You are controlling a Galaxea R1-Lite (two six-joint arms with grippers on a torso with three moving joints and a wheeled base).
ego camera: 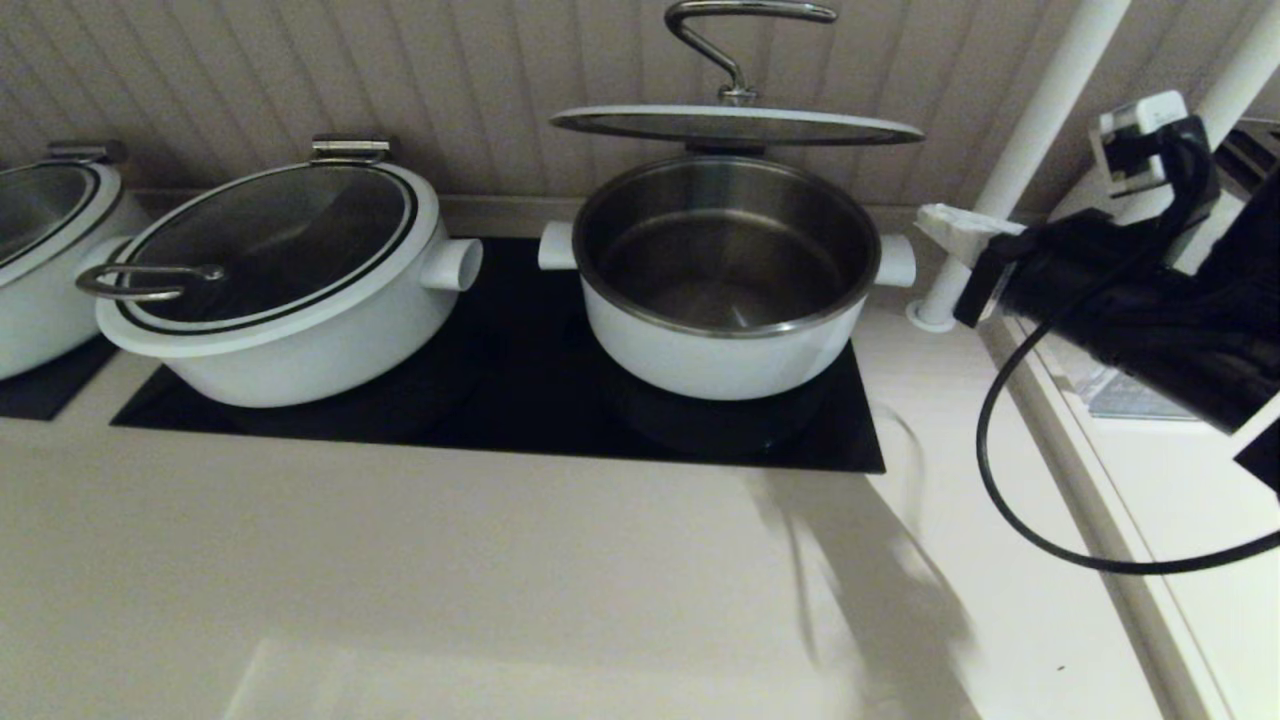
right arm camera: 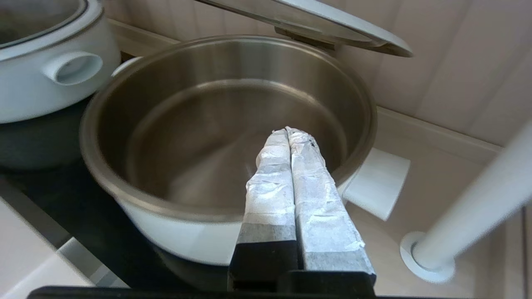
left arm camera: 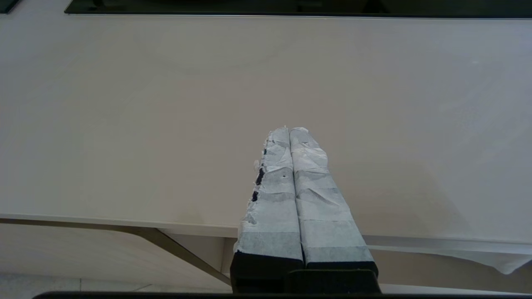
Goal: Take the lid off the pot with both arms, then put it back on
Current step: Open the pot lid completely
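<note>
The lid (ego camera: 735, 125) stands propped open behind the pot (ego camera: 722, 290); our right gripper (right arm camera: 287, 132), pressed closed and empty, hovers at the rim, so we should spread before reaching its handle (ego camera: 735, 40); left gripper (left arm camera: 289, 131) closed, parked over the counter (left arm camera: 124, 124)

A pale countertop (ego camera: 450, 560) carries a black cooktop (ego camera: 520, 400) against a beige grooved wall (ego camera: 300, 70).

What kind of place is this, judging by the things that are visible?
Most likely a kitchen counter, perhaps a showroom or test kitchen. White pots stand on a black cooktop set into a pale countertop. One open pot has its hinged lid raised; its neighbour stays covered.
</note>
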